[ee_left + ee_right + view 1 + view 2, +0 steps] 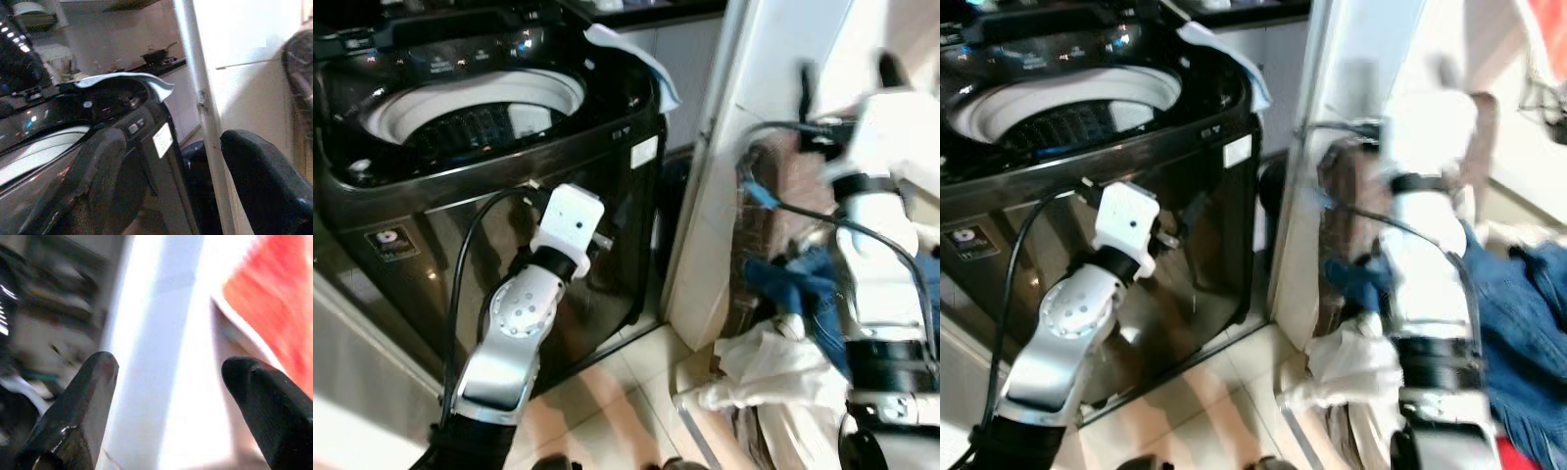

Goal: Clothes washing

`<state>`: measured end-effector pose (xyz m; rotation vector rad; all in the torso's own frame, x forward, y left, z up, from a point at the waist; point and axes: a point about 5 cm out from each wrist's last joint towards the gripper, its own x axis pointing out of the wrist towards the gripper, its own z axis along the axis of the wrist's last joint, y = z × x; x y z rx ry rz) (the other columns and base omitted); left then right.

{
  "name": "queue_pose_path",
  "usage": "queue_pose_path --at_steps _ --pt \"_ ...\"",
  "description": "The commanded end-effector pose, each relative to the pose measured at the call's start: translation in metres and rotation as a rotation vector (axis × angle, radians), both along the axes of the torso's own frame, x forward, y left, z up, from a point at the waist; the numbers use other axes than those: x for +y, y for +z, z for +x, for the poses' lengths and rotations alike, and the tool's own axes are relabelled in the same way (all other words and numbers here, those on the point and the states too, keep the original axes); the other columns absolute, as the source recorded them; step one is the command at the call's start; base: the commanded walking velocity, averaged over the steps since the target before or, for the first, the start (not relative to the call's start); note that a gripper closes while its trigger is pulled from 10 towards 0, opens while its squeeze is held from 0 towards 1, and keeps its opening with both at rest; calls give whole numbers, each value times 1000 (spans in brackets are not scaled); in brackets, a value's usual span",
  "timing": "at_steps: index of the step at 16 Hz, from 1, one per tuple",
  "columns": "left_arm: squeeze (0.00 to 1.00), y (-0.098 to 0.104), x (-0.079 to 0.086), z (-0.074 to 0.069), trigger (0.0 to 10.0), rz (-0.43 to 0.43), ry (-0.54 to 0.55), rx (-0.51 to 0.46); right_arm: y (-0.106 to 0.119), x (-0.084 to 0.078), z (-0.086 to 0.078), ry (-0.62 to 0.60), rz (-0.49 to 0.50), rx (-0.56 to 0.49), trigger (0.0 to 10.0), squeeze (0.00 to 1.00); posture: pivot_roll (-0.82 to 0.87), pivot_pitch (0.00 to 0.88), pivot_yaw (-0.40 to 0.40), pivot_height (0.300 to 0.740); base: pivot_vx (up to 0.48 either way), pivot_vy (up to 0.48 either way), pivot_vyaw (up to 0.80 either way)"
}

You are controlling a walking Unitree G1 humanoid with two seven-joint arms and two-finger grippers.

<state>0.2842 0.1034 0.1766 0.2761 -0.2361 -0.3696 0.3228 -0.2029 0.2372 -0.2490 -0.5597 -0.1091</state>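
We judged it the fetching step: washer [489, 147] open upper left, clothes [1528, 333] piled lower right. Both grippers, left [166, 186] and right [171, 406], were spread, empty (right blurred). Next: reach down, grab.

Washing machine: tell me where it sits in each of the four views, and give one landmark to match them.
Left eye view: washing machine, upper left, lid open.
Right eye view: upper left.
Left wrist view: left half, between the gripper's spread fingers.
Right wrist view: too blurred to tell.
Shared landmark: white sticker on the machine's front corner.
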Motion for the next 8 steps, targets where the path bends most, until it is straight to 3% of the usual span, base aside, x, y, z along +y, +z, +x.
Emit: queue_pose_path --at_steps 1,2,4,7,8 --pt "0 0 0 1 10000 8 -2 -5 -10 -14 -3 -68 23 46 10000 0 -84 0 11 723 0 0 -644" --pt "0 -3 0 2 10000 19 -13 5 -24 -26 -17 -155 5 73 10000 0 -106 0 21 723 0 0 -644" --pt "0 -7 3 5 10000 35 -27 24 -59 -27 -53 -218 26 184 10000 0 -144 0 40 723 0 0 -650" --pt "0 -6 4 8 10000 46 -37 27 -79 -48 -62 -374 219 314 10000 0 -155 0 52 723 0 0 -681" --pt "0 -5 5 10 10000 49 -42 23 -83 -57 -63 -431 305 350 10000 0 -161 0 60 723 0 0 0"
